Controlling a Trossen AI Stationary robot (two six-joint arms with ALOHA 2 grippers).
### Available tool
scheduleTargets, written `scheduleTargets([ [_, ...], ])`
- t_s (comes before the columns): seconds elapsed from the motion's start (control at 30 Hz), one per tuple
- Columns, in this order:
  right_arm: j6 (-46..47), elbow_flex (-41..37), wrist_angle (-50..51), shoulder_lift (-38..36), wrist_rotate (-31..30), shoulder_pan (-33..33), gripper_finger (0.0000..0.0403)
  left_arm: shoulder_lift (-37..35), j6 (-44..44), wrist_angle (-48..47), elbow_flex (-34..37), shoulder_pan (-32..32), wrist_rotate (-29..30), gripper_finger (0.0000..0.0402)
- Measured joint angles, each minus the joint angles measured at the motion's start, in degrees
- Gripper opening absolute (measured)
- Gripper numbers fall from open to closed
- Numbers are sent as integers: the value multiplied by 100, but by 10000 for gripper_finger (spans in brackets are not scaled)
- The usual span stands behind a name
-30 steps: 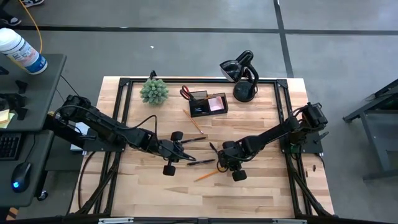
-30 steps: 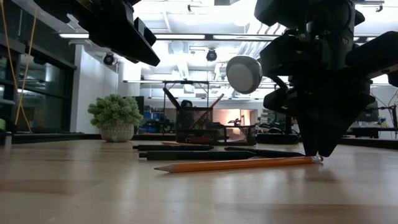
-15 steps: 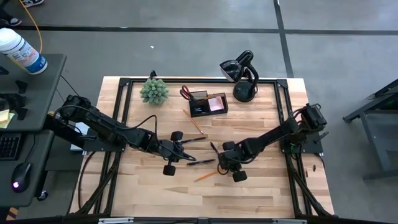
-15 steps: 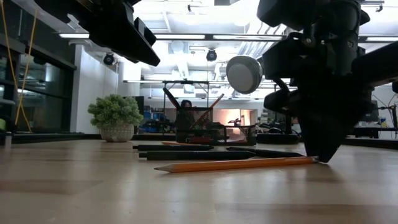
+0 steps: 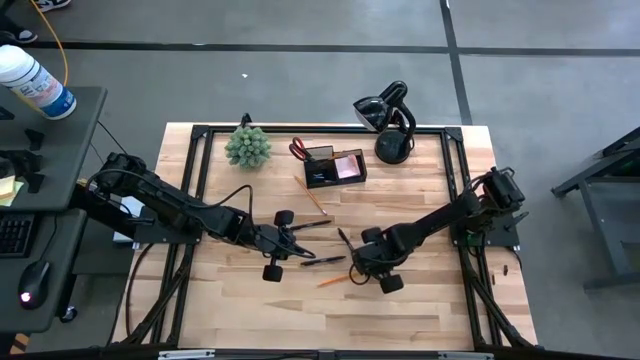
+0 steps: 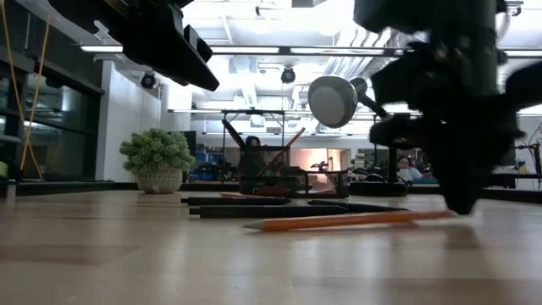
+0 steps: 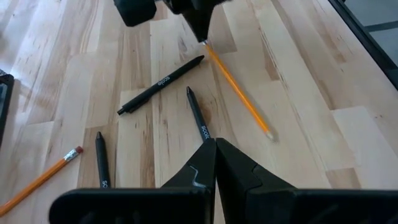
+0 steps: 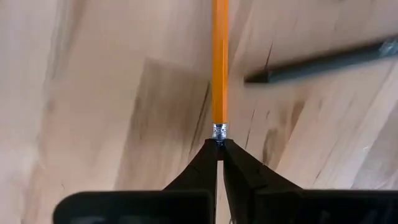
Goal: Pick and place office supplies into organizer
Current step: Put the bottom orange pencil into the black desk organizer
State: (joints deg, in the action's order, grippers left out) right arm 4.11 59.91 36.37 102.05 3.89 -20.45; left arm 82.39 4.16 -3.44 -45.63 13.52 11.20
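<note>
Pinching the orange pencil [image 8: 219,62] right at its metal ferrule, the right gripper [image 8: 219,144] has its two dark fingers pressed together on the eraser end, low over the front middle of the table [image 5: 400,310]. From where I stand, that looks a thin hold: the whole length of the pencil sticks out ahead of the fingers, with its tip near the wood, so I'd lift slowly and level or it may swing or slip out. Just beside it lies a black pen [image 8: 323,61], not touching. A little further in, the left gripper [image 7: 215,144] hovers with its fingers pressed together on nothing, above three black pens [image 7: 163,83] and a second pencil [image 7: 43,179]. Toward the back edge sits the organizer [image 5: 335,166], with red scissors [image 5: 298,150] standing in it and a pink pad [image 5: 349,166] in one compartment, well apart from the held pencil. Carrying it there eraser-up seems wisest.
</note>
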Motion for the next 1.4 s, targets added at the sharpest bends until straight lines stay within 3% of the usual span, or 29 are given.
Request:
scheduleTargets([
  [0.37,-16,437,391,-47,-201,1,1,0,57,-333,0,0,-29,1],
  [0.67,64,497,261,-50,-251,58,1,-2,22,162,0,0,-701,3],
  [1.17,358,495,346,-961,-603,144,2,-2,15,87,0,0,-713,3],
  [1.4,597,495,281,-1263,-613,276,1,-2,-334,1075,2,0,-712,8],
])
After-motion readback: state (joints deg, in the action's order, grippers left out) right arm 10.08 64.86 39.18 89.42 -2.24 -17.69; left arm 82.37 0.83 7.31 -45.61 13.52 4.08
